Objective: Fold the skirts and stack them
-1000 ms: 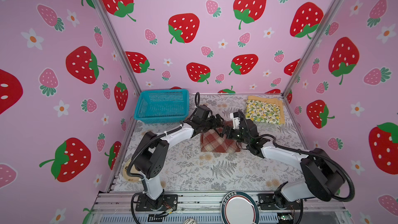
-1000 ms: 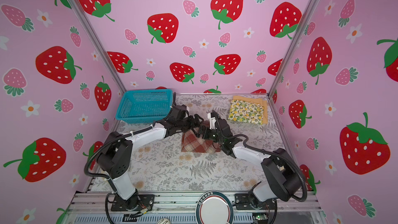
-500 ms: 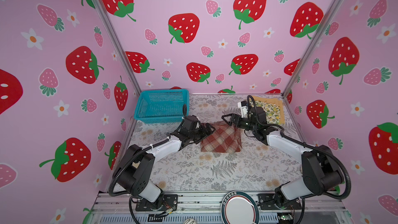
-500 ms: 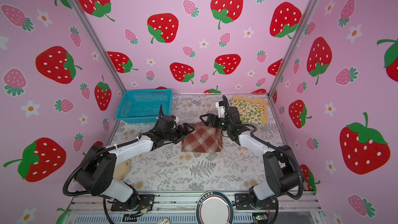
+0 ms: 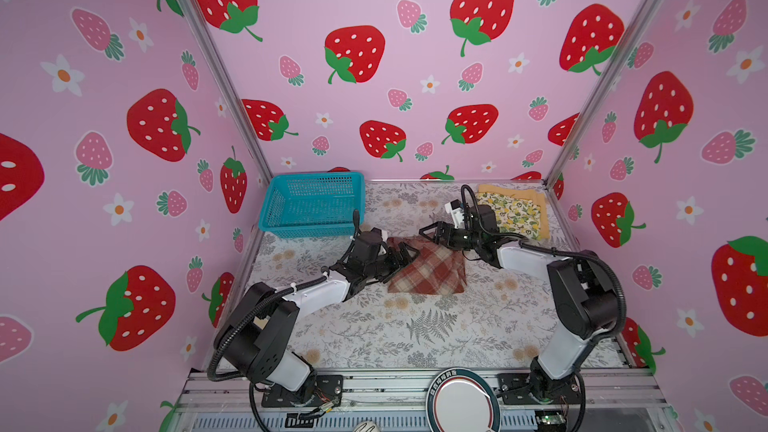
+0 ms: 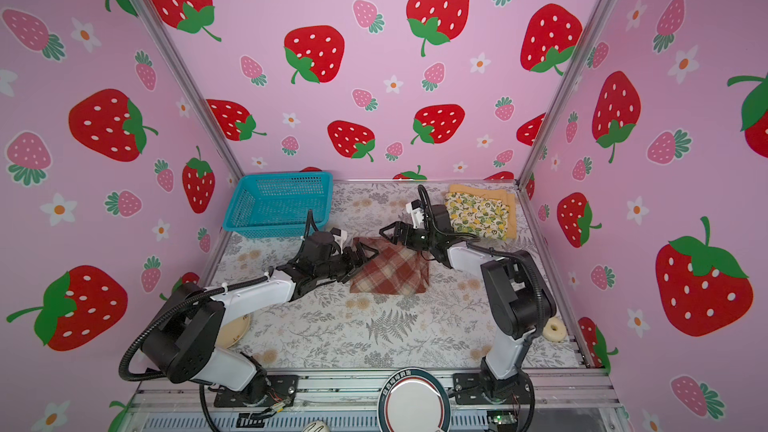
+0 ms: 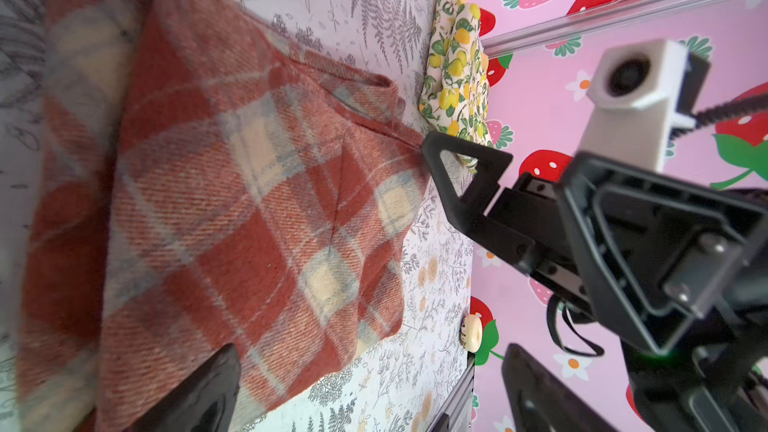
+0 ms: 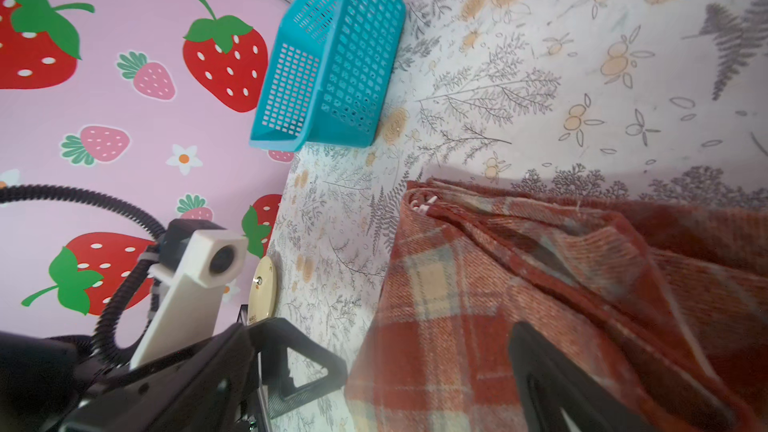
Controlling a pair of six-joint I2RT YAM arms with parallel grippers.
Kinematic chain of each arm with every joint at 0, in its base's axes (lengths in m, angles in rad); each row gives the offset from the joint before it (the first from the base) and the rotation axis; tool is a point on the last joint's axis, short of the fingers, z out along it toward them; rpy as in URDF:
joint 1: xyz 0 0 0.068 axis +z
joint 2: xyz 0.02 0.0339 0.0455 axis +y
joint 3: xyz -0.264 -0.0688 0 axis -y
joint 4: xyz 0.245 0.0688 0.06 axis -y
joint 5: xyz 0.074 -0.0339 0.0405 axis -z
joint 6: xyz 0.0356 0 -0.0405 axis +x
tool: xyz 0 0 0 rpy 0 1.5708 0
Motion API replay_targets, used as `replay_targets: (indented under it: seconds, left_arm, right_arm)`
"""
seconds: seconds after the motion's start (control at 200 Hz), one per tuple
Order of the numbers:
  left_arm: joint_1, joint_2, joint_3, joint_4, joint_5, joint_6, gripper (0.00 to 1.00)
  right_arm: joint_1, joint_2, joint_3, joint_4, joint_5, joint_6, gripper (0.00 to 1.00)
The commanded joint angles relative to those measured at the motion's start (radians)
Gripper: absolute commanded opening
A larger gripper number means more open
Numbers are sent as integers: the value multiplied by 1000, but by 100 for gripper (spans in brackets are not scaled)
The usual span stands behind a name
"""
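Folded plaid skirt (image 5: 430,272) in the middle of the table (image 5: 415,326), left gripper (image 5: 405,255) spread open at its left edge, right gripper (image 5: 430,234) spread open by its far corner, lemon skirt (image 5: 515,214) on mustard skirt (image 5: 500,190) back right

mustard skirt (image 5: 511,189): mostly covered by lemon skirt (image 5: 517,218) | plaid skirt (image 7: 249,209): near end blurred, cut off at frame edge, left wrist view
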Motion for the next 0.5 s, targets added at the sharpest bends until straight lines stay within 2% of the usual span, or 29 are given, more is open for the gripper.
replay_targets:
  seconds: [0.0, 0.27, 0.495]
  left_arm:
    - [-7, 17, -35, 80, 11, -29, 99]
    - [-20, 148, -127, 187, -1, -41, 100]
    - [-20, 166, -190, 201, -7, -29, 99]
  right_arm:
    - [-12, 48, 42, 46, -29, 5, 100]
    - [-43, 168, 60, 68, 32, -15, 100]
    - [-58, 241, 106, 53, 64, -47, 100]
